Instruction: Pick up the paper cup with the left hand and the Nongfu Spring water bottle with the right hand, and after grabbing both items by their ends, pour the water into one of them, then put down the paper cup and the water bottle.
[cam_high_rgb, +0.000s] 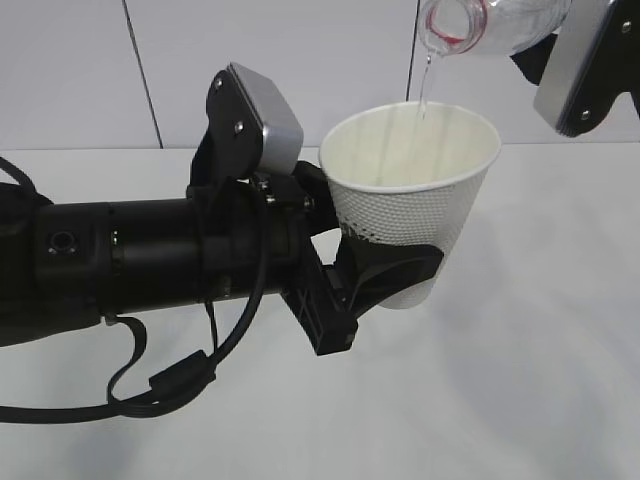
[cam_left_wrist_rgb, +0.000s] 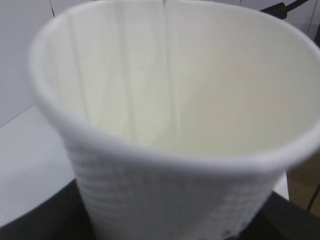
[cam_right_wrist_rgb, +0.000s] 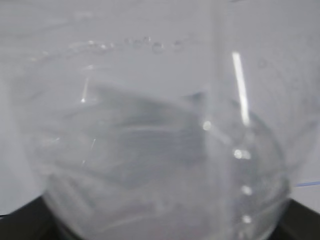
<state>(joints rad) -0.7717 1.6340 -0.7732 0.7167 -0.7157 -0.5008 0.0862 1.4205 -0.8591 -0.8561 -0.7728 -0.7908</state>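
Left claw (cam_high_rgb: 400, 270) grips the cup (cam_high_rgb: 410, 190) low; right claw holds the tilted bottle (cam_high_rgb: 490, 25), water (cam_high_rgb: 425, 85) streaming in.

A plain test or lab-like workspace is being suggested rather than a home or kitchen. A bare white tabletop (cam_high_rgb: 540, 400) is being backed by pale grey wall panels (cam_high_rgb: 280, 60) divided by thin dark seams, and nothing domestic is being shown. A strip of brownish floor (cam_left_wrist_rgb: 305, 185) is being glimpsed beyond the table edge.
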